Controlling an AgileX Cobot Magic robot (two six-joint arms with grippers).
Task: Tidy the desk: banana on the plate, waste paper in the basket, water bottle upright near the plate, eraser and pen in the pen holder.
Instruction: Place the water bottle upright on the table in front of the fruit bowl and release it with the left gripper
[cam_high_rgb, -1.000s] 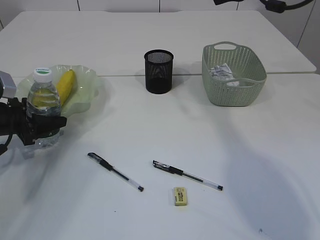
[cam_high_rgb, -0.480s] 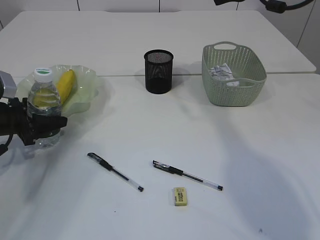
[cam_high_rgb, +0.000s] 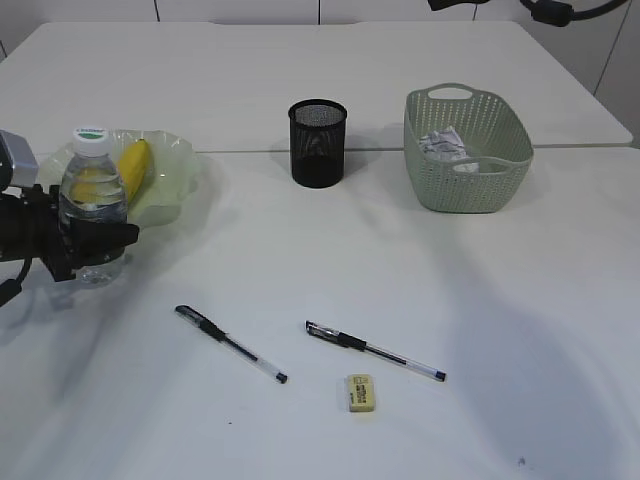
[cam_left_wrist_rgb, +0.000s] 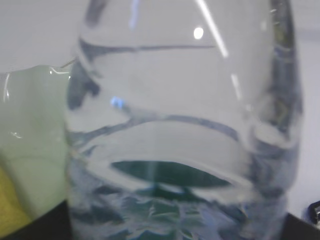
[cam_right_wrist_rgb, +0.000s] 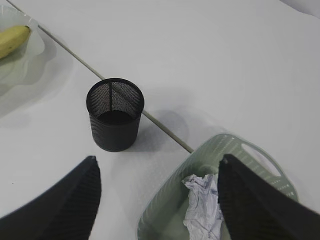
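Two pens (cam_high_rgb: 231, 344) and the eraser (cam_high_rgb: 361, 392) lie low in the frame. At left, the left gripper (cam_high_rgb: 95, 244) clasps the water bottle (cam_high_rgb: 92, 205); it is upright, cap up, beside the plate (cam_high_rgb: 172, 170). Right gripper (cam_right_wrist_rgb: 155, 200) spread above the basket (cam_right_wrist_rgb: 250, 150).

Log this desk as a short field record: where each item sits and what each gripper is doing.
banana: on the green plate
water bottle: upright beside the plate, gripped by the left gripper
waste paper: inside the green basket
pen holder: upright, nothing visible inside
pens: two, one and another, flat on the table
eraser: on the table near the second pen
right gripper: open, empty, above holder and basket
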